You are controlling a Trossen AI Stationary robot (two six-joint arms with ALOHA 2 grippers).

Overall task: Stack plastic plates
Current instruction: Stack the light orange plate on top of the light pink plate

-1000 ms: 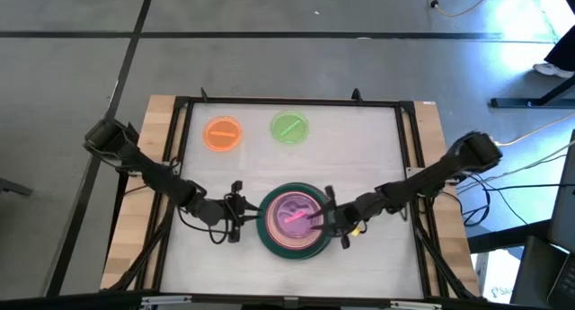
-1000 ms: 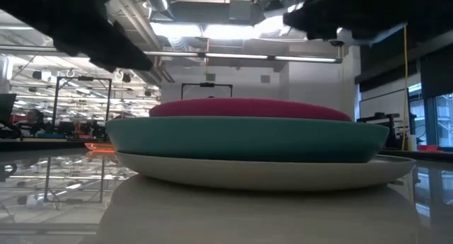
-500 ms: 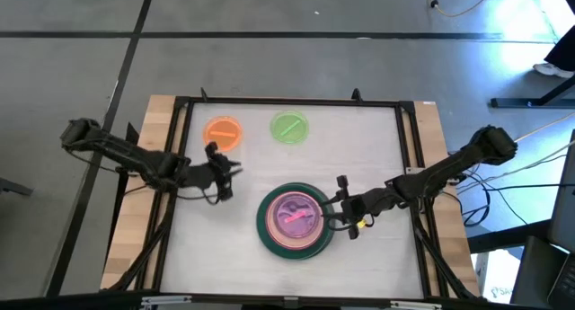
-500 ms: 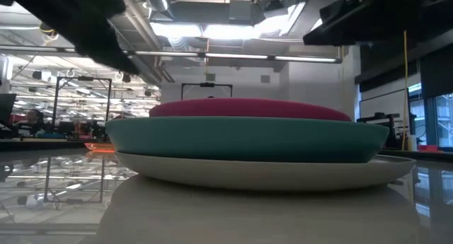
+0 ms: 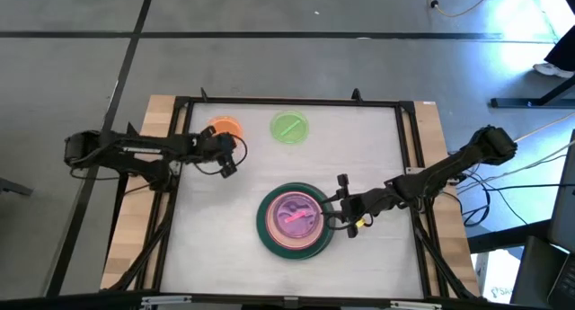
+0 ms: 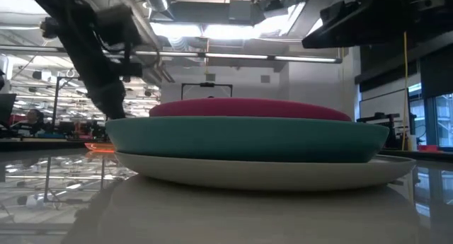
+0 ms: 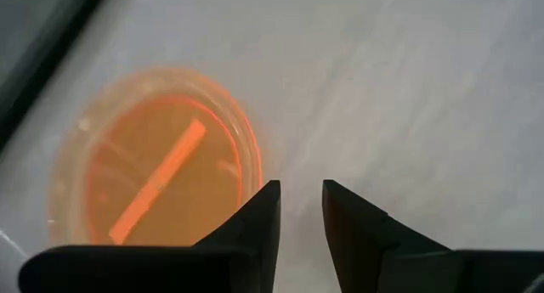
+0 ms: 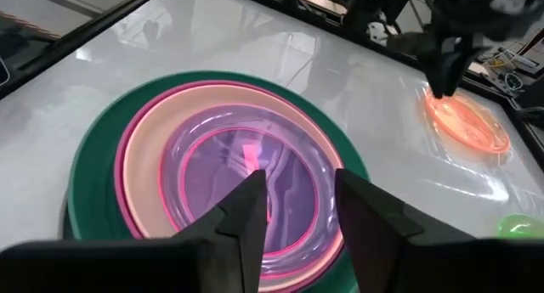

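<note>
A stack of plates [image 5: 293,222] stands on the table's near middle: a grey plate [image 6: 269,172] at the bottom, then dark green [image 8: 93,174], magenta and peach ones, with a small clear pink plate [image 8: 229,170] on top. A small orange plate [image 7: 153,170] and a small green plate [image 5: 289,128] lie apart near the far edge. My left gripper [image 7: 300,191] hovers open, with a narrow gap, just beside the orange plate's rim [image 5: 225,128]. My right gripper [image 8: 293,191] is open at the stack's right edge, touching nothing.
A black frame [image 5: 287,101] borders the white table top, with wooden strips outside it on the left and right. Bare table lies between the stack and the two small plates, and to the right of the green plate. No black plate shows.
My left gripper has swung away from the stack's left side toward the table's far left and now stands by the orange plate. My right gripper drew back a little to the right from over the stack's edge, then kept still. The plates have not moved.
</note>
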